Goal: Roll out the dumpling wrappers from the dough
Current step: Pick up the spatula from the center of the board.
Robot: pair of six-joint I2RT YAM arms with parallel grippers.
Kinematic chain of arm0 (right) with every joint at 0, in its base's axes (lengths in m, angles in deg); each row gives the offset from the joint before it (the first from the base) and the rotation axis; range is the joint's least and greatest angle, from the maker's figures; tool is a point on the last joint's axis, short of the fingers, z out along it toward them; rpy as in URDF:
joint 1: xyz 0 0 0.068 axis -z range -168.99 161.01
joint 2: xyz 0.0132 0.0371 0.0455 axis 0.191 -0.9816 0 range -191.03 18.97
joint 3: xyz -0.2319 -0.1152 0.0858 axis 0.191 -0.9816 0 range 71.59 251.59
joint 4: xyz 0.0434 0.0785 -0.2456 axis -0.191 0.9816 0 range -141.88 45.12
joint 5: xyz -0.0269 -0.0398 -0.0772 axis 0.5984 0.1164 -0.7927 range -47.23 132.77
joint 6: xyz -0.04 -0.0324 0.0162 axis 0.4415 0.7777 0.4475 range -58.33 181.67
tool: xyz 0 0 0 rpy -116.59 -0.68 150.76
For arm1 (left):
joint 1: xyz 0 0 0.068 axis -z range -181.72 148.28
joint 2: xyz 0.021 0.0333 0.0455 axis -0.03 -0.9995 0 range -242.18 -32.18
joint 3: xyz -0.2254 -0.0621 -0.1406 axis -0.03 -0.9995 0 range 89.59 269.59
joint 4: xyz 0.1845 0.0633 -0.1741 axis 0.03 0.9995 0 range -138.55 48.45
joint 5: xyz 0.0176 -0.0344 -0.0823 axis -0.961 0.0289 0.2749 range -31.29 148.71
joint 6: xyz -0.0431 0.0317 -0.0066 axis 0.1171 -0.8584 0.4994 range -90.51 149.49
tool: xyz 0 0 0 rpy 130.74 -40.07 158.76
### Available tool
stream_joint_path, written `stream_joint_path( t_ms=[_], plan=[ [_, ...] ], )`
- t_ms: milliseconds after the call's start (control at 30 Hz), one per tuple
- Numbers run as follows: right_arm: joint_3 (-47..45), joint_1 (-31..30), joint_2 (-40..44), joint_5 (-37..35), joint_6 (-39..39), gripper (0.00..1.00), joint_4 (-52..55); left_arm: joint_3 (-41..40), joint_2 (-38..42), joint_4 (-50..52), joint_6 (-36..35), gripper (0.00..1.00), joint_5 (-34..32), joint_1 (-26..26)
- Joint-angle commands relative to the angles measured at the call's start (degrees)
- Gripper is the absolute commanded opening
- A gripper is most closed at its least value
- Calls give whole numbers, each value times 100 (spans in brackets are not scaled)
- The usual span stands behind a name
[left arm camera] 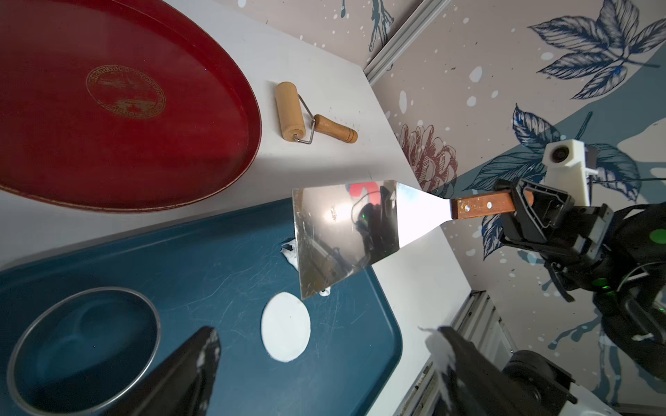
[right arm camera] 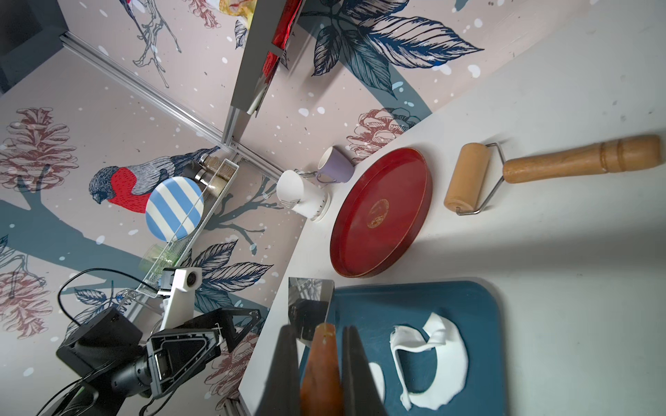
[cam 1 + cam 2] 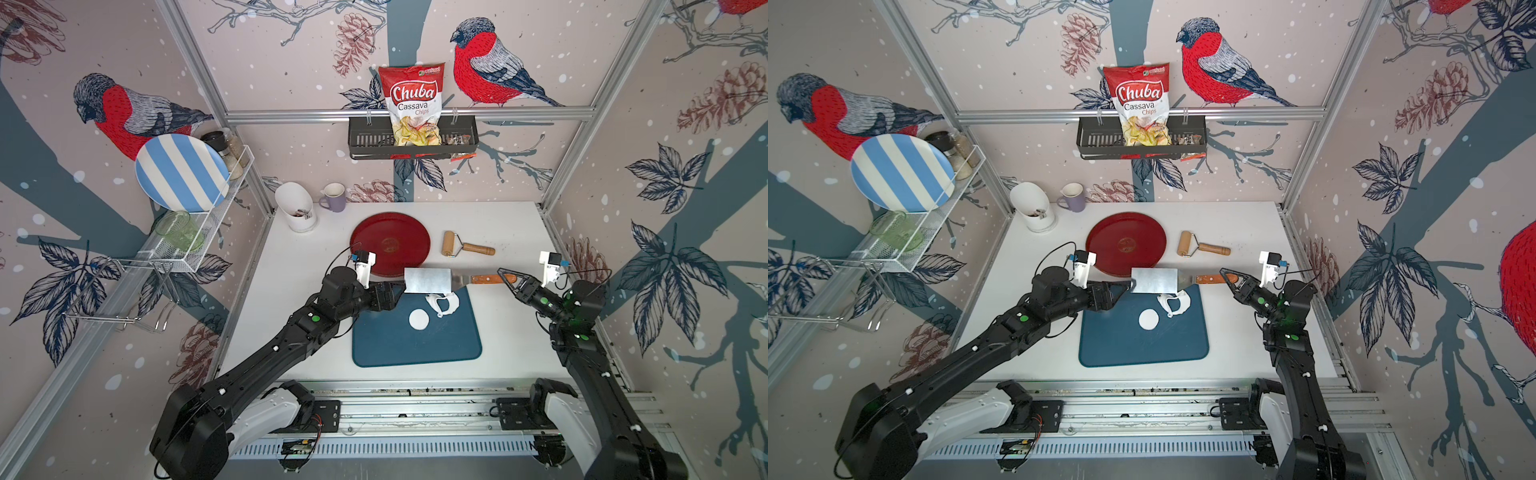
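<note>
My left gripper (image 1: 324, 333) hangs released at the blue tray's (image 3: 415, 351) far-left corner. The wrapper (image 3: 419, 319) lies mid-tray, with ragged dough (image 3: 445, 305) just beyond it. My right gripper (image 3: 509, 277) clamps the spatula (image 3: 428, 280) over the tray's far edge, and a steep blade could crumple the wrapper.

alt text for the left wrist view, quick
The right gripper holds a spatula by its wooden handle, blade over the edge of a blue tray; a round wrapper and a ring cutter lie on the tray. The left gripper, jaws open, frames the foreground; a red plate and roller lie beyond.
</note>
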Motion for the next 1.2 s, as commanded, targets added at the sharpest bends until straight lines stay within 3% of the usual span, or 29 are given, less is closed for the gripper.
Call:
stream_joint_path(
  t_ms=[0, 167, 367, 567, 833, 1000, 1067, 1100, 1167],
  plan=[
    [-2, -41, -11, 492, -219, 0, -682, -208, 146, -530, 237, 95, 653, -278],
    [-25, -197, -6, 699, -415, 0, -963, -289, 105, -713, 225, 93, 1004, -351],
    [50, -514, 6, 704, -569, 0, -1145, -469, -62, -1377, 446, 79, 1393, -353],
    [99, -632, -27, 606, -798, 0, -1360, -647, -75, -1861, 647, 55, 1631, -350],
    [113, -654, -177, 508, -953, 0, -1608, -671, 29, -1916, 643, 15, 1696, -352],
    [93, -688, -213, 368, -909, 0, -1588, -672, 5, -2003, 728, 0, 1715, -357],
    [106, -722, -205, 273, -839, 0, -1514, -672, 3, -2070, 777, 0, 1719, -352],
    [127, -745, -197, 204, -793, 4, -1437, -678, 3, -2101, 815, 0, 1728, -350],
    [153, -802, -162, 48, -706, 24, -1314, -683, 11, -2164, 883, 0, 1746, -351]
  ],
)
